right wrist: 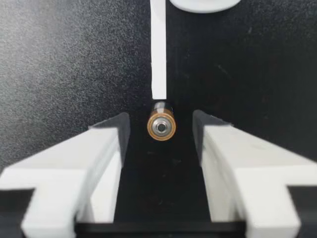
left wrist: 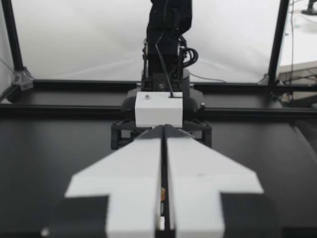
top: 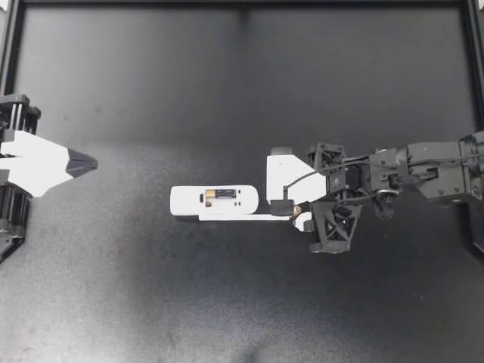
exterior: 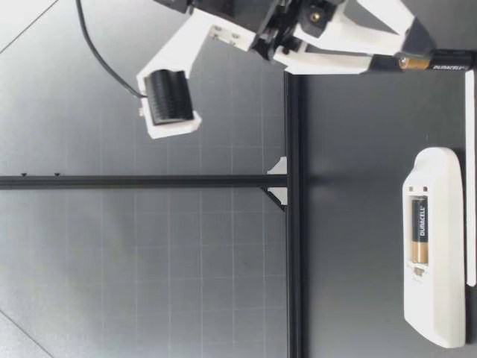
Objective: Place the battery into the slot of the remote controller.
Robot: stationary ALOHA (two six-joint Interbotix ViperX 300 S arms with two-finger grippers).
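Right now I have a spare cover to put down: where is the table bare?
Bare: the table between left gripper and remote, and the broad stretches either side of remote and right gripper. Crowded: at that gripper, with a loose battery and white strip.

Black matte table (top: 151, 83) under me, w/ black frame rail (top: 242, 3) along far edge, more rails left & right. Thin white strip (top: 236, 218) lies flat approx mid-table, running left-right. Low view: white corner bracket (exterior: 278, 181) where rails meet, grey gridded backdrop (exterior: 149, 261) behind.
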